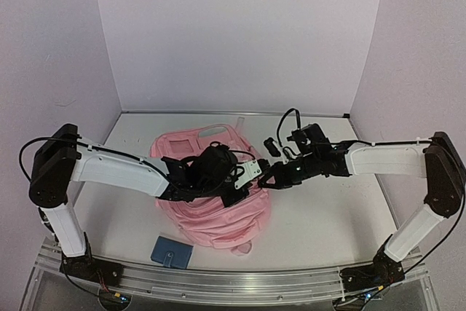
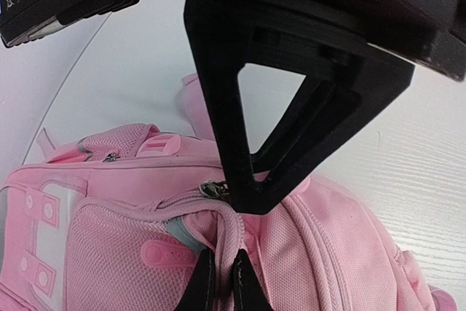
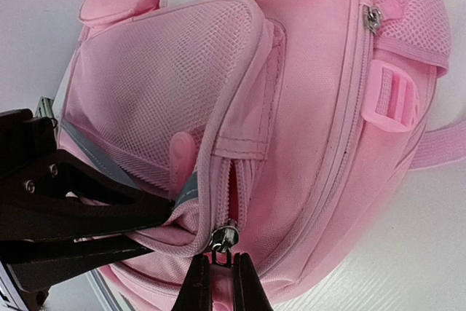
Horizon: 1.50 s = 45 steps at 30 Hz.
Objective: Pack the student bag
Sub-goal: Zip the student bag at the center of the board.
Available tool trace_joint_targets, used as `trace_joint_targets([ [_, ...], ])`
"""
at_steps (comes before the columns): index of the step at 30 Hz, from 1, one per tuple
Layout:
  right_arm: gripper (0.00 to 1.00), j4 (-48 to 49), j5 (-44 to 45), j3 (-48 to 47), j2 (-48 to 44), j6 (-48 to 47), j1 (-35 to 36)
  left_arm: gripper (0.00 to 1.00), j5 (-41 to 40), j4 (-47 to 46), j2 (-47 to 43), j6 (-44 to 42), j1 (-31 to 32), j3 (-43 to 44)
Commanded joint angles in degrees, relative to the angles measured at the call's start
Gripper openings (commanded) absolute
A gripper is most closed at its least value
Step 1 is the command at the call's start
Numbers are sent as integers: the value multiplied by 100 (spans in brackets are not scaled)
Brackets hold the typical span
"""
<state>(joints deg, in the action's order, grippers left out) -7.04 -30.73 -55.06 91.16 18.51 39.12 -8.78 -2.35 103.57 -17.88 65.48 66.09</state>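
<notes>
The pink student bag lies flat in the middle of the table, front pockets up. My left gripper sits over its middle. In the left wrist view this gripper is shut on the raised fabric edge of a front pocket of the bag, just below the metal zipper slider. My right gripper meets it from the right. In the right wrist view it is shut on the pink zipper pull under the slider of the bag. The zip above the slider gapes slightly.
A flat blue object lies near the front edge, left of the bag's bottom. A small black item above the table is the right gripper's camera. White walls close the back and sides. An aluminium rail runs along the front.
</notes>
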Motion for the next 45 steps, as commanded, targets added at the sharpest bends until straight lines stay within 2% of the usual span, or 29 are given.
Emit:
trace_joint_targets([
  [1,0,126,40,-275,144,-147,-448,0,270,20,-687,-189,229,-415],
  [8,0,69,-367,-625,556,-404,-762,0,237,-101,-1082,-283,245,-818],
  [22,5,70,-1048,-1723,1480,-395,-784,0,223,-135,-1137,-425,262,-957],
  [25,12,87,-855,-1702,1433,-381,-780,0,71,-148,-1099,-184,239,-899],
  [27,23,104,-579,-1616,1320,-308,-782,2,18,171,-1059,250,133,-660],
  [28,29,113,-376,-1564,1227,-253,-781,6,69,465,-1038,534,42,-485],
  [31,44,104,370,-1422,876,-72,-782,33,206,1085,-1108,1338,-139,-129],
  [33,51,89,937,-1347,617,-6,-773,55,240,1208,-1278,1695,-208,-61],
  [35,56,96,1104,-1275,435,51,-768,69,403,1417,-1505,2281,-428,49],
  [38,59,172,1246,-1240,207,165,-707,78,831,1916,-1764,3100,-1002,286],
  [40,64,269,1279,-1245,177,239,-673,82,775,2271,-1897,3606,-1344,347],
  [42,67,388,1228,-1303,288,273,-627,88,755,2582,-2073,4136,-1708,292],
  [45,70,531,1158,-1509,576,271,-478,91,1265,2806,-2289,4842,-2466,-53],
])
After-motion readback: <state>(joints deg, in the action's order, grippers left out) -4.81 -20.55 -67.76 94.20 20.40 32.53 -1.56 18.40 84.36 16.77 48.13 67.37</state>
